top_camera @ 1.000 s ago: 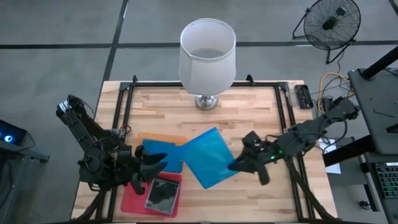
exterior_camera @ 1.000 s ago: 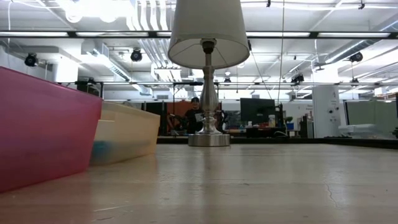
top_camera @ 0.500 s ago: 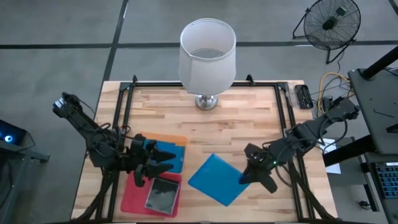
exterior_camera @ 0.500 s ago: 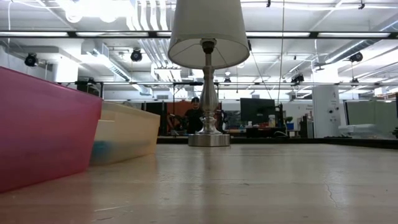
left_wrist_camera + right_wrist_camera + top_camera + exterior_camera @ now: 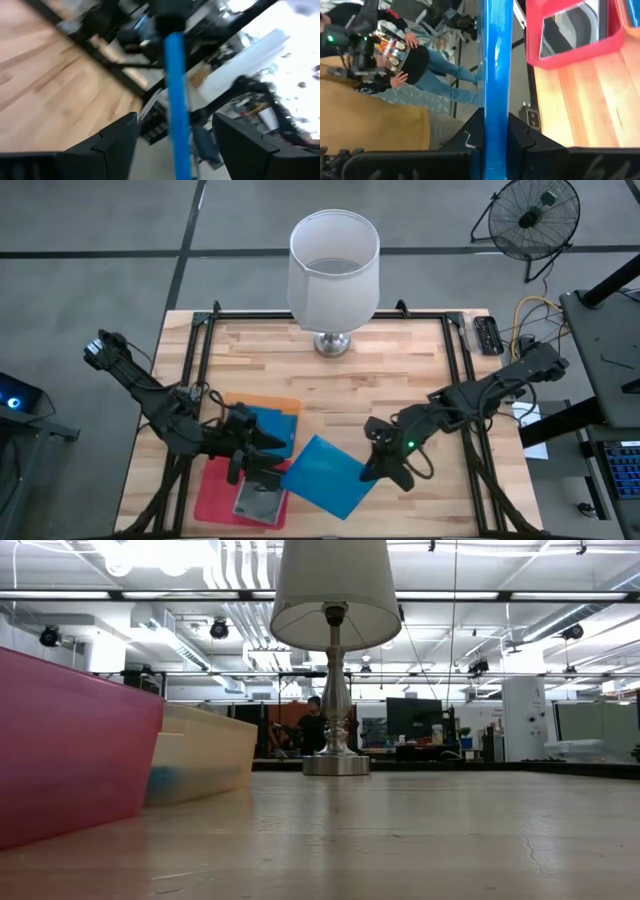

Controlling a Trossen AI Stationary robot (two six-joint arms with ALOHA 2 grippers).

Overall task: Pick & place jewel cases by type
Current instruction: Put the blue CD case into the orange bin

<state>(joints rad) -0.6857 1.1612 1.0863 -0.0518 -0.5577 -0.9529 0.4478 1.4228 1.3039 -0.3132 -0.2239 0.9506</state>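
Blue jewel case (image 5: 322, 489) clamped in right gripper (image 5: 372, 464), left gripper (image 5: 262, 455) spread, fingertips partly hidden.

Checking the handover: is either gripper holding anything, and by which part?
The right gripper is shut on the blue jewel case, pinching one edge. The left gripper is open around the opposite edge, holding nothing.

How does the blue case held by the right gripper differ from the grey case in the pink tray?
The blue case is opaque and bright; the grey case is dark and reflective. The blue case is clamped in the right gripper above the table; the grey case lies flat in the pink tray. Both are thin, square cases.
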